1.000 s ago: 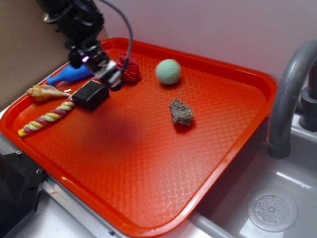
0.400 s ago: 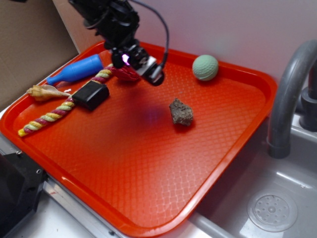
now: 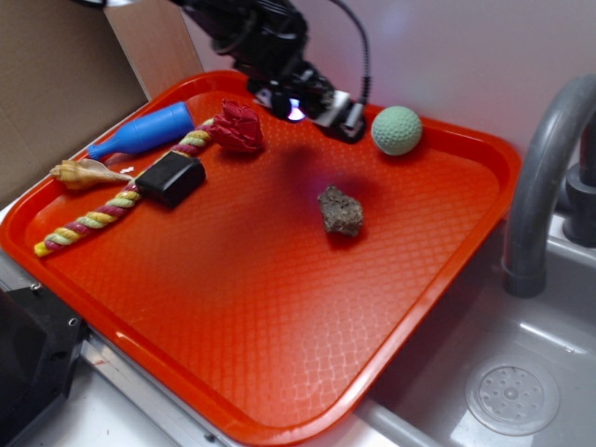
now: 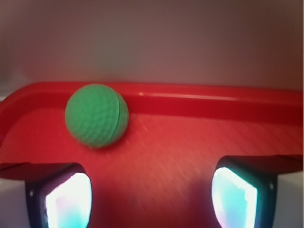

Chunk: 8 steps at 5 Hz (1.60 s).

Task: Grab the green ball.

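Observation:
The green ball [image 3: 397, 129] is pale mint and dimpled. It rests on the red tray [image 3: 279, 307] near the far rim. In the wrist view the ball [image 4: 97, 115] sits ahead and to the left, beyond the fingertips, close to the tray's back wall. My gripper [image 3: 335, 114] hovers just left of the ball in the exterior view, a short gap away. In the wrist view my gripper [image 4: 149, 202] is open and empty, with bare tray between its two glowing pads.
A brown rock [image 3: 341, 210] lies mid-tray. A red crumpled thing [image 3: 238, 128], a black block [image 3: 171, 178], a blue bottle-shaped toy [image 3: 140, 132], a twisted rope [image 3: 93, 220] and a seashell [image 3: 86, 173] sit at the tray's left. A grey faucet [image 3: 545, 177] and sink stand to the right.
My gripper has moved right along the tray's far side, from above the black block to beside the ball. The ball rolled right toward the far rim, then settled.

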Motion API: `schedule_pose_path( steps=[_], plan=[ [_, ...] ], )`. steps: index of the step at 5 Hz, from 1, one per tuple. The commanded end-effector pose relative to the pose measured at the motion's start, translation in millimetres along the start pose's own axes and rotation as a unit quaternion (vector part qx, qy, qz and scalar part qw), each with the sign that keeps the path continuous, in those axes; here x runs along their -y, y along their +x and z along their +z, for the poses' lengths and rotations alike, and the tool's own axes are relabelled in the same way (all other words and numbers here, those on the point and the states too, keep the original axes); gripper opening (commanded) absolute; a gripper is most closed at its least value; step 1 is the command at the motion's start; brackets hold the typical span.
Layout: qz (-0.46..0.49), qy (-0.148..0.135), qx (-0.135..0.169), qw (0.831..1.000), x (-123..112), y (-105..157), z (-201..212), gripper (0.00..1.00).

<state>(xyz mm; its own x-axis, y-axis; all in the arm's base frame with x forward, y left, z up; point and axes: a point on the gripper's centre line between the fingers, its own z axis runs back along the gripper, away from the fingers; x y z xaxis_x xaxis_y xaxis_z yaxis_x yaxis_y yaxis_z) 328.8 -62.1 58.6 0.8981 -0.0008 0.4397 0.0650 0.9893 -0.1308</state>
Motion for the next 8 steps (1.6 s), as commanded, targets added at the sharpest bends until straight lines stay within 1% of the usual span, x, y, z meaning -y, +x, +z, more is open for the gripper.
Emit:
schedule_pose_path(
  steps=[1, 2, 3, 4, 5, 6, 7, 8],
  plan=[
    [-0.021, -0.035, 0.028, 0.999, 22.0, 20.7, -6.2, 1.00],
    [-0.040, -0.010, 0.015, 0.999, 39.2, 18.0, -19.2, 1.00],
    [-0.045, 0.035, 0.010, 0.998, 45.0, 19.8, -22.2, 0.00],
    [-0.052, 0.046, 0.019, 0.997, 46.0, 25.5, -21.5, 0.00],
    [-0.052, 0.052, 0.015, 0.997, 41.0, 28.8, -23.8, 0.00],
    [-0.053, 0.051, 0.014, 0.997, 33.7, 29.3, -17.9, 0.00],
    [-0.050, 0.061, -0.006, 0.997, 22.2, 25.9, 9.4, 0.00],
    [-0.041, 0.120, -0.074, 0.989, -9.6, 6.4, 76.2, 0.00]
  ],
)
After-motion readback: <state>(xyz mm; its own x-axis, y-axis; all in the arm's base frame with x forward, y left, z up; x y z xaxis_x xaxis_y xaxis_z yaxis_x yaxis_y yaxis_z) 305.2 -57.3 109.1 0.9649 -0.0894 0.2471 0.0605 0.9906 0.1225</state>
